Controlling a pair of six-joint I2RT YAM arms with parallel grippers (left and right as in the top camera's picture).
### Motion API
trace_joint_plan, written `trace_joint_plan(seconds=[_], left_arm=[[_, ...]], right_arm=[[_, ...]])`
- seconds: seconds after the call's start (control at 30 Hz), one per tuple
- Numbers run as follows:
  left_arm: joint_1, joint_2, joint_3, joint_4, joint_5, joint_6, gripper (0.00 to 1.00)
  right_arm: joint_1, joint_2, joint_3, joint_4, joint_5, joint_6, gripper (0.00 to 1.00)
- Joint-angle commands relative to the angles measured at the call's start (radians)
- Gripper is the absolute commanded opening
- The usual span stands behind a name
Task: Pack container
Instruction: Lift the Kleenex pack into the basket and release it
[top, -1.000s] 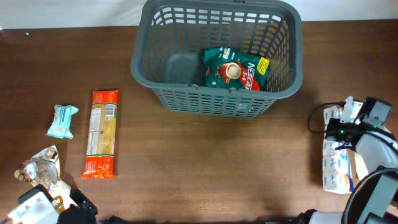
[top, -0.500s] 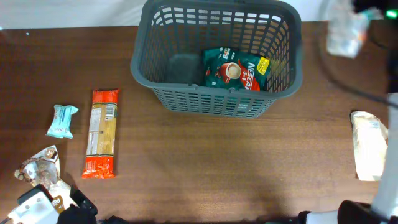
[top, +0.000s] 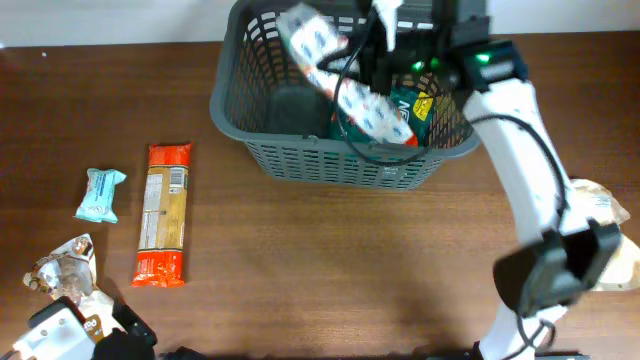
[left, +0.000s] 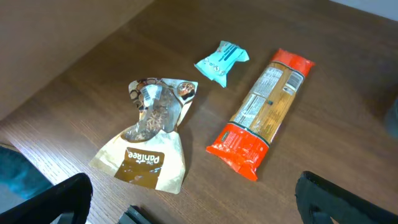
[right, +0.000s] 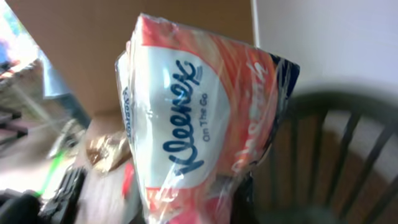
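Overhead, left gripper (left: 193, 193) is sitting spread wide near a brown snack pouch (top: 62, 265). 2 packets, orange pasta (top: 163, 214) and blue (top: 100, 193), are lying beyond. Farthest, right gripper (top: 392, 40) is pinching a Kleenex pack (top: 365, 108) over the container (top: 330, 160), partly hiding a green coffee packet (top: 412, 108) inside.

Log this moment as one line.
right gripper: shut on Kleenex pack, over container | left gripper: open | container: green packet inside

Soft even light; blurred tissue pack (right: 186, 124) and container (right: 342, 101) at right wrist.
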Motion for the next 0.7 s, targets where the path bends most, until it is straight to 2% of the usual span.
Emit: trace_joint_plan(seconds=[0.0,0.03,0.07,0.23,0.37,0.43,0.5,0.53,0.6,0.63,0.67], left_arm=[[0.002,-0.002,0.0,0.002,0.0,0.016,0.99],[0.002,-0.002,0.0,0.002,0.0,0.016,0.99],[0.002,-0.002,0.0,0.002,-0.001,0.016,0.99],[0.002,-0.002,0.0,0.003,-0.001,0.016,0.99],[0.002,-0.002,0.0,0.003,-0.001,0.016,0.99],[0.002,-0.002,0.0,0.003,-0.001,0.016,0.99],[0.002,-0.002,0.0,0.002,-0.001,0.016,0.99],[0.002,-0.002,0.0,0.002,-0.001,0.016,0.99],[0.002,-0.002,0.0,0.002,-0.001,0.016,0.99],[0.002,-0.002,0.0,0.002,-0.001,0.016,0.99],[0.002,-0.002,0.0,0.003,-0.001,0.016,0.99]], right_arm=[[-0.006,0.025,0.015,-0.056,-0.091,-0.085,0.06],[-0.006,0.027,0.015,-0.075,-0.086,-0.085,0.45],[-0.006,0.028,0.015,-0.102,-0.076,-0.085,0.99],[-0.023,0.003,0.084,-0.083,-0.075,0.021,0.99],[-0.08,-0.028,0.34,-0.079,-0.074,0.093,0.99],[-0.119,-0.029,0.5,-0.08,-0.019,0.18,0.99],[-0.172,-0.029,0.635,-0.116,0.129,0.254,0.99],[-0.209,-0.031,0.7,-0.18,0.273,0.275,0.99],[-0.283,-0.034,0.809,-0.39,0.703,0.277,0.99],[-0.299,-0.034,0.826,-0.439,0.818,0.284,0.99],[-0.334,-0.034,0.842,-0.534,1.014,0.287,0.99]])
